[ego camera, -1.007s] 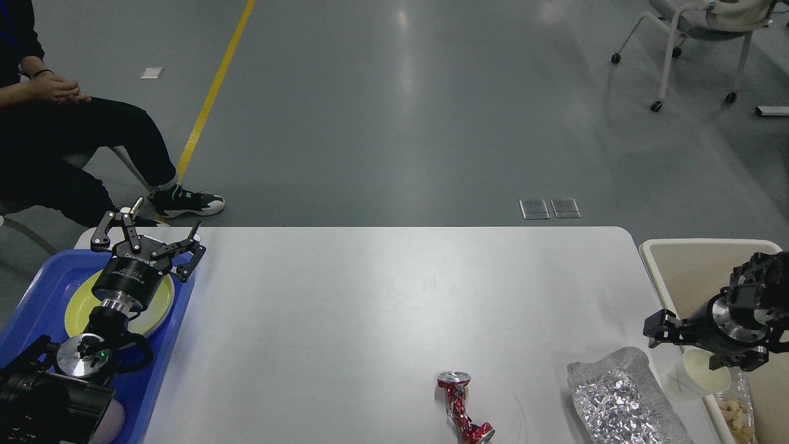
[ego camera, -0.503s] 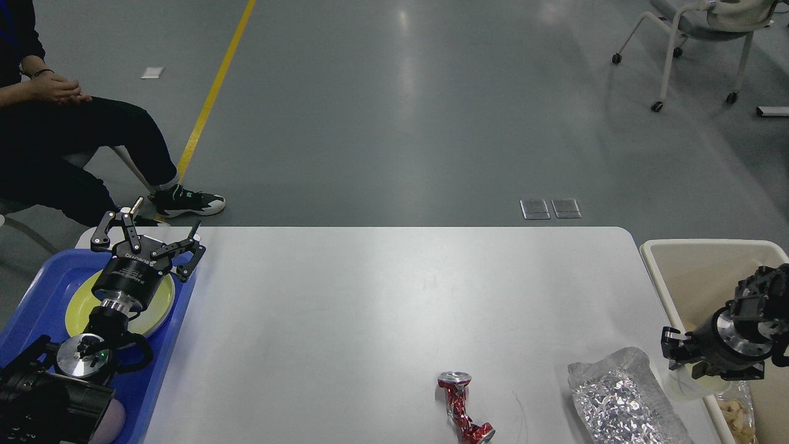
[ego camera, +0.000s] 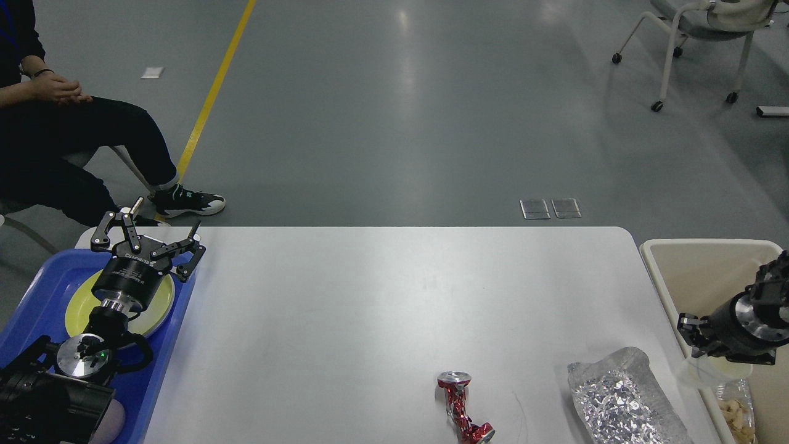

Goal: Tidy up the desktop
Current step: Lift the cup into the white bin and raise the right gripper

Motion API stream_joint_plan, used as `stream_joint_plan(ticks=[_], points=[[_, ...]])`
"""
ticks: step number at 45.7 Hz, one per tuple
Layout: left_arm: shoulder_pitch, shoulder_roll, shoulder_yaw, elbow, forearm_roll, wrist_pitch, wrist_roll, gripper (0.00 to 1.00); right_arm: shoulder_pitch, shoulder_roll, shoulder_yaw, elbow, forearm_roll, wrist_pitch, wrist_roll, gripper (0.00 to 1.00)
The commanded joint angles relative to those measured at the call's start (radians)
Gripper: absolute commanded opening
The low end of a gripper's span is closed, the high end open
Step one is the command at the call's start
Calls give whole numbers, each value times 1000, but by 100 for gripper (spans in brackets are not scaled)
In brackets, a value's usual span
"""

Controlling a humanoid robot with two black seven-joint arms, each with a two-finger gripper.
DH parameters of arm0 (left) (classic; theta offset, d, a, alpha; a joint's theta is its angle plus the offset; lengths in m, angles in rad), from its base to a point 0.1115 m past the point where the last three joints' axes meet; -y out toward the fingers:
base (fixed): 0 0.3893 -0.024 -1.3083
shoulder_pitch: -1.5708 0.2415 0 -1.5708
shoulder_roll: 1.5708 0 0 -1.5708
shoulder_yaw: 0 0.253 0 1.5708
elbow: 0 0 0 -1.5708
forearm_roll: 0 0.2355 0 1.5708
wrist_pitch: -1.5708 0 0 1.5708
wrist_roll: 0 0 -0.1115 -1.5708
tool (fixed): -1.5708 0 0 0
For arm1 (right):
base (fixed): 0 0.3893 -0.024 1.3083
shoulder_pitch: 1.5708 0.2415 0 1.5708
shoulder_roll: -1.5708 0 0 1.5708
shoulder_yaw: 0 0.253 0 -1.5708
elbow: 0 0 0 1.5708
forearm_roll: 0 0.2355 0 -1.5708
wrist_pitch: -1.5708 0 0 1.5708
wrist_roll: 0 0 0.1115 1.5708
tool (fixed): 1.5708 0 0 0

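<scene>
**Can and foil bag on the worktop**

The left gripper (ego camera: 148,237) hung with fingers apart over the tray (ego camera: 37,290). The right gripper (ego camera: 699,342) was over the bin (ego camera: 696,253); whether it gripped anything could not be told. A can (ego camera: 459,407) and a foil bag (ego camera: 622,401) lay on the worktop (ego camera: 382,296), which filled the middle of the view.

The silver foil bag (ego camera: 622,401) is cut off by the bottom edge, as is the crushed red can (ego camera: 461,407) at its lower end. The right gripper (ego camera: 693,336) is seen small & dark; fingers can't be told apart. The white cup (ego camera: 709,373) beneath it is partly hidden. The beige bin (ego camera: 690,265) is cropped at right edge. The seated person (ego camera: 55,123) is cut off at left.
</scene>
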Motion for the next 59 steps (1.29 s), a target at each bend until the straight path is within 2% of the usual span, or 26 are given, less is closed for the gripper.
stream_joint_plan(ticks=[1, 5, 18, 25, 32, 38, 40, 41, 46, 49, 54, 57, 59], points=[[-1, 0, 0, 0, 0, 0, 0, 96, 204, -71, -43, 96, -6, 11, 1, 0], [-1, 0, 0, 0, 0, 0, 0, 97, 359, -129, -66, 132, -12, 66, 2, 0], [1, 0, 0, 0, 0, 0, 0, 97, 764, -221, -65, 140, -15, 339, 1, 0], [-1, 0, 0, 0, 0, 0, 0, 97, 811, -235, -42, 131, -15, 362, 1, 0], [1, 0, 0, 0, 0, 0, 0, 96, 693, -263, -39, 61, -18, 289, 1, 0], [1, 0, 0, 0, 0, 0, 0, 97, 472, -301, -2, -61, -16, 104, -1, 0], [-1, 0, 0, 0, 0, 0, 0, 97, 394, -303, 22, -76, -15, 30, -1, 0], [1, 0, 0, 0, -1, 0, 0, 97, 313, -303, 53, -85, -12, -43, -1, 0], [-1, 0, 0, 0, 0, 0, 0, 97, 125, -303, 137, -98, -12, -205, -1, 0], [-1, 0, 0, 0, 0, 0, 0, 96, 30, -301, 174, -120, -15, -253, 1, 0], [1, 0, 0, 0, 0, 0, 0, 97, -90, -293, 222, -188, -15, -262, 1, 0], [-1, 0, 0, 0, 0, 0, 0, 97, -148, -287, 251, -234, -15, -276, 1, 29], [1, -2, 0, 0, 0, 0, 0, 96, -182, -283, 271, -263, -15, -282, 1, 52]])
